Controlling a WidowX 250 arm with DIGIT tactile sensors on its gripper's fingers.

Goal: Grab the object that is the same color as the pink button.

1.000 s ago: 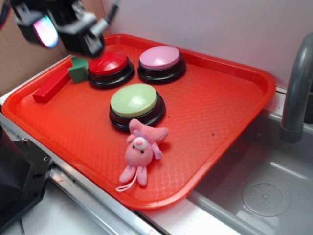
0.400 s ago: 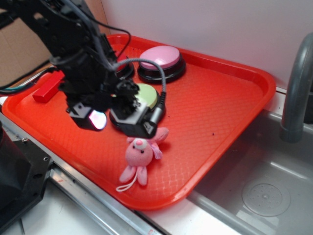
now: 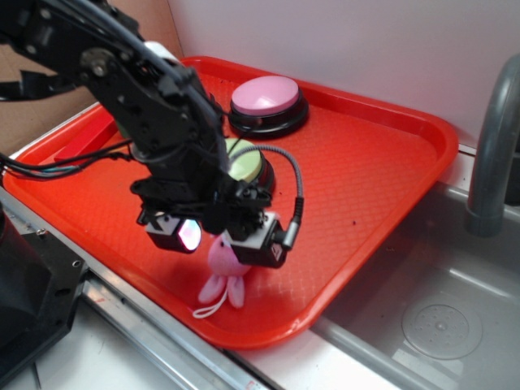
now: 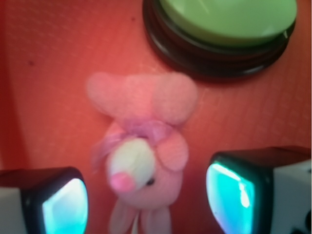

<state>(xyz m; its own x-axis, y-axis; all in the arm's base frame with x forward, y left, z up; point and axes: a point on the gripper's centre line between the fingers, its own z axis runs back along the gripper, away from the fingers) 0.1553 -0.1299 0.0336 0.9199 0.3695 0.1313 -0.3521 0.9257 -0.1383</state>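
Pink plush bunny [image 4: 142,161], floppy ears, white snout, lilac bow, between wide-spread jaws, untouched.

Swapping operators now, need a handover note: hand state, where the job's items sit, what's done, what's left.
Hand: open, low over the tray, one finger on each side of the pink bunny's head, not closed on it.
Pink bunny: lying on the tray in front of the green button, not gripped.
Pink button: at the tray's back, untouched.
Done: approach and alignment.
Left: close on the bunny, then lift.
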